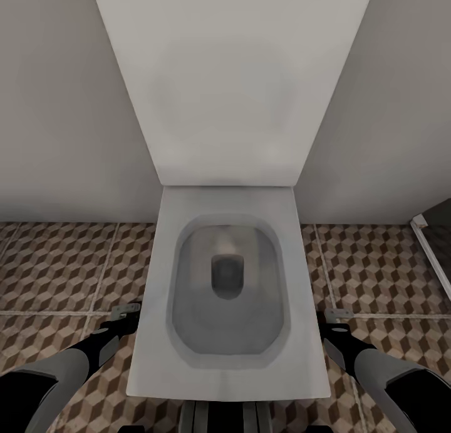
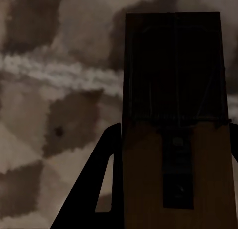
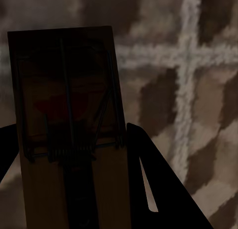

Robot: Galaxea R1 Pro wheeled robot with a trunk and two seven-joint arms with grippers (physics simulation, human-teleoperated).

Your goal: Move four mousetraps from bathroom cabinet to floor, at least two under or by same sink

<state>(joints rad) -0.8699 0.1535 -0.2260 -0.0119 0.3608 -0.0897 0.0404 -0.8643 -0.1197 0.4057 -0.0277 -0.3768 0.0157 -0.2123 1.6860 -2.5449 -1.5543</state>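
Each gripper holds one mousetrap over the bathroom floor [image 1: 56,264]. In the left wrist view, a brown wooden mousetrap [image 2: 173,90] with dark wire parts sits between the dark fingers [image 2: 96,189] of my left gripper [image 2: 168,189], which is shut on it. The right wrist view has a second mousetrap [image 3: 64,90] on which my right gripper [image 3: 74,189] is shut. From the head, my left gripper [image 1: 125,311] hangs low beside the toilet's left side and my right gripper [image 1: 335,315] beside its right side. The cabinet and the bathroom sink are out of view.
A white toilet [image 1: 225,295] with its lid raised against the grey wall stands directly ahead between both arms. A dark framed panel [image 1: 432,245] stands at the far right edge. Patterned tiles stretch to either side of the toilet.
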